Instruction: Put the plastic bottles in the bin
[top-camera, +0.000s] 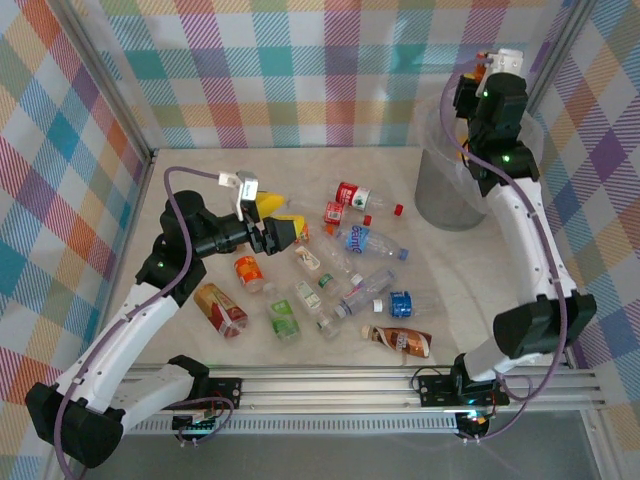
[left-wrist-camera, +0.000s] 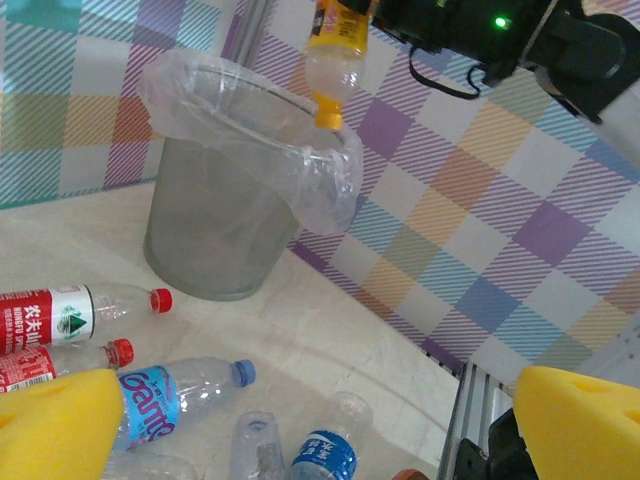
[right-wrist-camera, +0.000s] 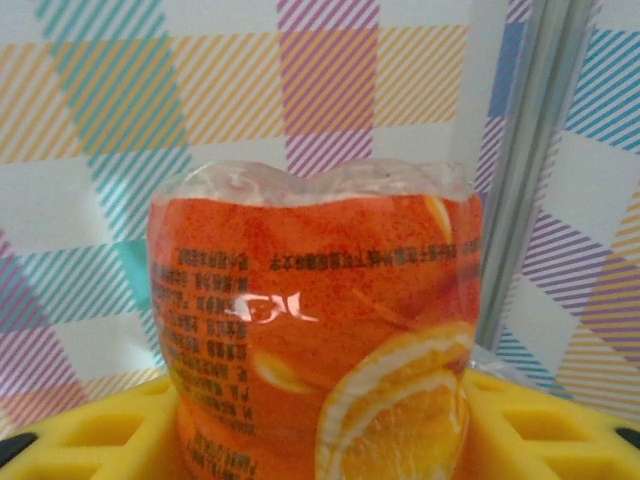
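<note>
— While the right gripper (top-camera: 488, 68) is hanging at the upper right of the top view, what is it pinching?

— It is squeezing an orange-labelled bottle (right-wrist-camera: 320, 300) between its yellow pads (right-wrist-camera: 90, 430). In the left wrist view that bottle is hanging cap down at the top centre, just above the rim of the bin (left-wrist-camera: 210, 230).

— Is anything lying in the bin?

— I cannot tell. The grey bin is standing upright at the upper left of that view, its clear bag (left-wrist-camera: 330, 190) folding over the rim, and the side angle is hiding the inside.

— And the left gripper (top-camera: 275, 220)?

— Its fingers are spreading wide and holding nothing, hovering left of centre in the top view over the table (top-camera: 200, 180).

— Where are the other bottles lying?

— They are lying loose on the table in the middle of the top view, apart from the bin. A red-labelled bottle (top-camera: 352, 196) is lying nearest it, with a blue-labelled bottle (top-camera: 365, 240) below that. A green-labelled bottle (top-camera: 284, 320) and a brown-labelled bottle (top-camera: 400, 342) are lying toward the lower edge.
</note>
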